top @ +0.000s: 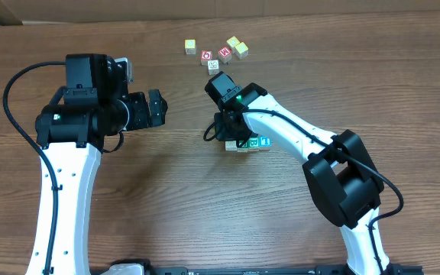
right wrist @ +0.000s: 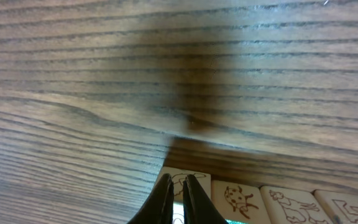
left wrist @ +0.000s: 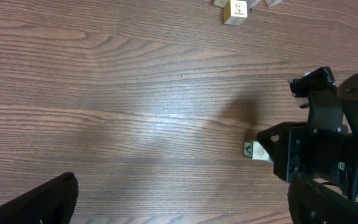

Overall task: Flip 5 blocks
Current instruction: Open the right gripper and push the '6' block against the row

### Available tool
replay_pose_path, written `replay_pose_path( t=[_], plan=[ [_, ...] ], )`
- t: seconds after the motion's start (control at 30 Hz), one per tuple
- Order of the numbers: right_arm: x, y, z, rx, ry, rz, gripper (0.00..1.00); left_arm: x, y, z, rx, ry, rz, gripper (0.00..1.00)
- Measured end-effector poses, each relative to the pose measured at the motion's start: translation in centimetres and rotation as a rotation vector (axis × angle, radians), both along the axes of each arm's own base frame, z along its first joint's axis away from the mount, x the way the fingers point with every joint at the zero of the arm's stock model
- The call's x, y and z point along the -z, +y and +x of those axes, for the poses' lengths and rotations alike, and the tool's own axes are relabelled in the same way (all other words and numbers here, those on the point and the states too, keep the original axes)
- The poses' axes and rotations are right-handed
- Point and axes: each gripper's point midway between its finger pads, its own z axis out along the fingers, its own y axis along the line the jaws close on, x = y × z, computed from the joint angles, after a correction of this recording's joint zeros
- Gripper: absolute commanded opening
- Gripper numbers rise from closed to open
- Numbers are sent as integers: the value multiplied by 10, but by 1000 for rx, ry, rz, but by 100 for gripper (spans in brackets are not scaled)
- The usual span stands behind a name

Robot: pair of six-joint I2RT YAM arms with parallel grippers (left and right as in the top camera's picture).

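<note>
Where blocks [top: 254,143] rest, the table [top: 166,183] is wood-grained.

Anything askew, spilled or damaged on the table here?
Nothing stands out. The row of blocks lies nearly straight by the right gripper, and the loose cubes farther back sit flat, with no visible damage.

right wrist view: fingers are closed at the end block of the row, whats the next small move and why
Probably press the shut right gripper against the end block to push it into line. Its closed jaws sit right at that block's top edge, so they can nudge it but not grasp it.
</note>
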Motion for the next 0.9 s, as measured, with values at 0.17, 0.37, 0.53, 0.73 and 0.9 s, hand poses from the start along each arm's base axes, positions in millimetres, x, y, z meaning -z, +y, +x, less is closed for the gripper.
replay_pose_path(
  t=[0.17, 0.37, 0.53, 0.73, 0.9],
  plan=[
    [0, 3, -2, -5, 13, 16, 9, 0, 0, 0, 0, 0, 0, 100],
    [0, 2, -4, -6, 21, 14, 10, 0, 0, 0, 0, 0, 0, 100],
    [-3, 12, 6, -8, -22, 56, 13, 0, 0, 0, 0, 0, 0, 100],
    [-5, 19, 7, -17, -20, 92, 13, 0, 0, 0, 0, 0, 0, 100],
    [-4, 27, -11, -59, 51, 128, 14, 0, 0, 0, 0, 0, 0, 100]
  ],
)
